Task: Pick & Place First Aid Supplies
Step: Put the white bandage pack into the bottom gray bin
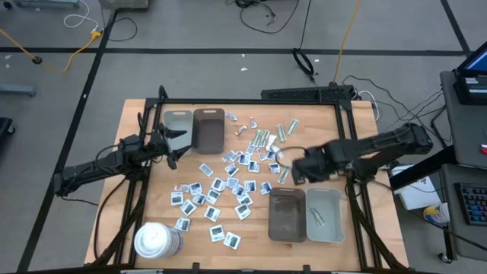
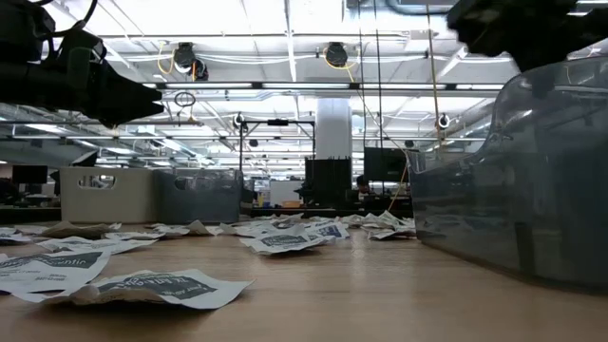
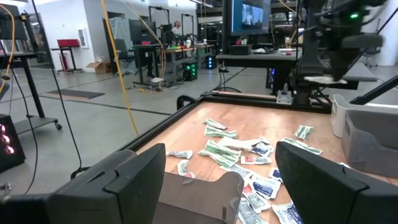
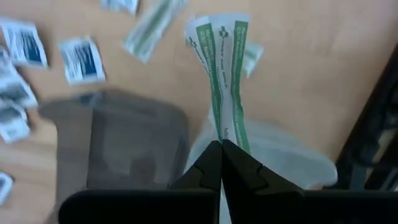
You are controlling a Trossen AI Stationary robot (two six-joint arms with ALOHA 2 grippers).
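Many small white packets with blue print (image 1: 221,186) lie scattered over the middle of the wooden table, and pale green-printed strips (image 1: 266,137) lie farther back. My right gripper (image 1: 299,169) hangs above the table, just beyond the near-right trays. It is shut on a pale strip with green print (image 4: 224,74). My left gripper (image 3: 224,186) waits open and level at the table's left side, near the far-left trays, holding nothing. It also shows as a dark shape in the low view (image 2: 95,85). My right gripper pinches the strip's upper end (image 4: 227,134) between its two fingertips, coming from above and pointing down. The strip hangs below the fingers, lifted clear. Under it are the table and the near-right trays' far rims.
A brown tray (image 1: 272,217) and a grey tray (image 1: 335,228) stand side by side at the near right, the grey one holding a few strips. Another grey tray (image 1: 177,116) and brown tray (image 1: 208,114) stand at the far left. A white cylinder (image 1: 156,240) stands at the near left.
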